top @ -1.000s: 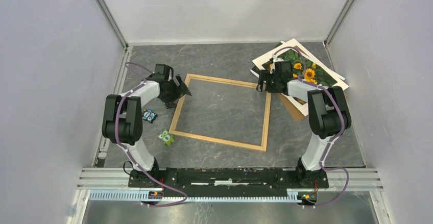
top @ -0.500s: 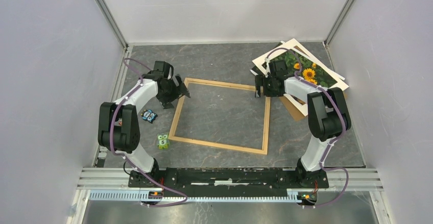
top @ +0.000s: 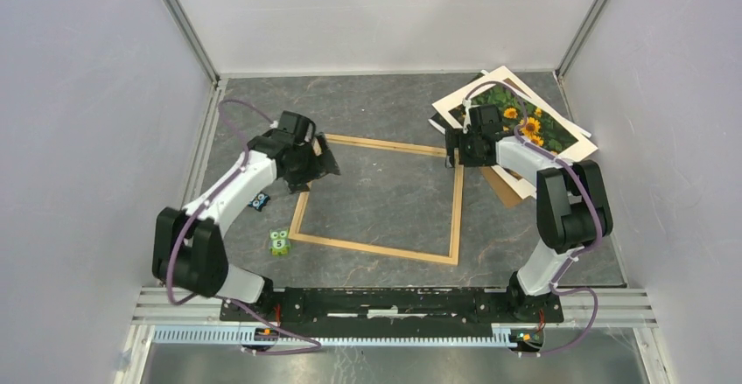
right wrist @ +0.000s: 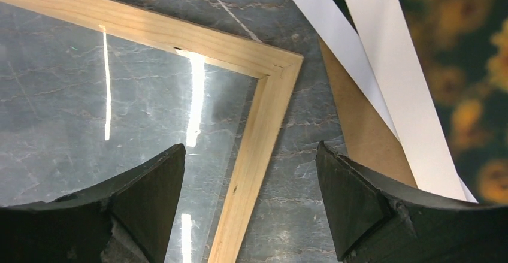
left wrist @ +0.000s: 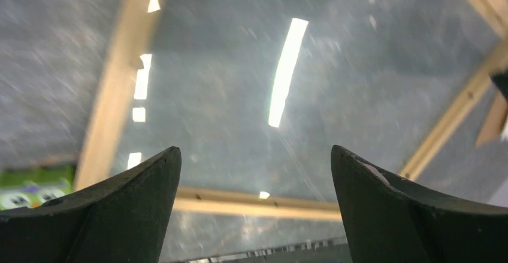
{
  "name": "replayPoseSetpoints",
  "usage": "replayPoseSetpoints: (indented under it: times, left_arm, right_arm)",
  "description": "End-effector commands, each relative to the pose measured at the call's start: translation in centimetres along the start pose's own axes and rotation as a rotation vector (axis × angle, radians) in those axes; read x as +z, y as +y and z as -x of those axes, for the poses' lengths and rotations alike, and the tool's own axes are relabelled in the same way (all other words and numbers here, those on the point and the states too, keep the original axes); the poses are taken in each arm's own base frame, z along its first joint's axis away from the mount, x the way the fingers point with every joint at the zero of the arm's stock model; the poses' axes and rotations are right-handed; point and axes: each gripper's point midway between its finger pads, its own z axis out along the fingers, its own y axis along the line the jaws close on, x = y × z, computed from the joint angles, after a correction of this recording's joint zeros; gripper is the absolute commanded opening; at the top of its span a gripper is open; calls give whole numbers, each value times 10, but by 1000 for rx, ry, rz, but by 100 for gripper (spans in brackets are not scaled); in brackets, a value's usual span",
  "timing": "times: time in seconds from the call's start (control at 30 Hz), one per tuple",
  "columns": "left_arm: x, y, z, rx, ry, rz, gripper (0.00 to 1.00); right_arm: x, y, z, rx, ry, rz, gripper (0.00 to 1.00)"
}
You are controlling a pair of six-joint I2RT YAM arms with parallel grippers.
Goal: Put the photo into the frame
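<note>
The frame (top: 379, 144) of light wooden strips lies flat mid-table, with a reflective pane inside it. The photo (top: 518, 118), sunflowers face up with a white border, lies at the back right, partly over a brown backing board (top: 506, 186). My left gripper (top: 322, 164) is open and empty above the frame's back left corner; the left wrist view, which is blurred, shows the strips (left wrist: 114, 89) below my gripper (left wrist: 254, 149). My right gripper (top: 455, 150) is open and empty over the back right corner; in the right wrist view it (right wrist: 250, 146) straddles the strip (right wrist: 266, 104), with the photo (right wrist: 461, 47) to the right.
A small green toy (top: 280, 240) and a small blue toy (top: 256, 199) lie left of the frame; the green one also shows in the left wrist view (left wrist: 27, 186). The backing board shows in the right wrist view (right wrist: 359, 119). Grey walls enclose the table on three sides.
My left arm has risen and still reaches over the frame's back left corner. My right gripper has shifted slightly toward the back right corner. Both stay open.
</note>
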Motion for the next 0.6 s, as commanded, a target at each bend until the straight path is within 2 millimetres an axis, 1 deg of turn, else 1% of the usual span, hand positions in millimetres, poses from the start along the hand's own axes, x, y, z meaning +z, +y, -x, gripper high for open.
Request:
replayPoseSetpoints:
  times: [0.0, 0.03, 0.07, 0.13, 0.17, 0.2, 0.23, 0.3, 0.37, 0.47, 0.5, 0.57]
  left_arm:
    - [-36, 1, -43, -22, -50, 52, 100]
    - [-36, 5, -55, -28, -43, 54, 100]
    - [-38, 10, -59, -38, -51, 54, 100]
    - [-39, 20, -59, -22, -74, 67, 100]
    - [-41, 22, -55, -2, -80, 68, 100]
    - [-45, 22, -46, 3, -86, 64, 100]
    - [-48, 22, -38, 17, -88, 59, 100]
    - [-52, 23, -12, 28, -114, 40, 100]
    - [-46, 26, 8, 15, -94, 14, 100]
    - [-24, 34, 26, -26, -13, 15, 100]
    - [-13, 36, 28, -32, 26, 25, 100]
    - [6, 40, 35, -31, 52, 48, 100]
  right_arm:
    - [-20, 17, 37, -74, -108, 24, 85]
    - [-21, 20, 35, -78, -104, 35, 85]
    - [-22, 25, 31, -90, -101, 45, 85]
    - [-28, 36, 23, -116, -103, 64, 85]
    - [-30, 42, 15, -129, -95, 86, 85]
    - [-33, 48, 8, -143, -92, 110, 85]
    - [-35, 50, -2, -150, -75, 124, 85]
    - [-40, 50, -20, -149, -53, 142, 85]
    - [-45, 49, -38, -148, -29, 158, 84]
    - [-50, 45, -62, -141, -8, 162, 84]
    - [-51, 43, -70, -137, 2, 163, 84]
    - [-52, 37, -81, -116, 7, 159, 84]
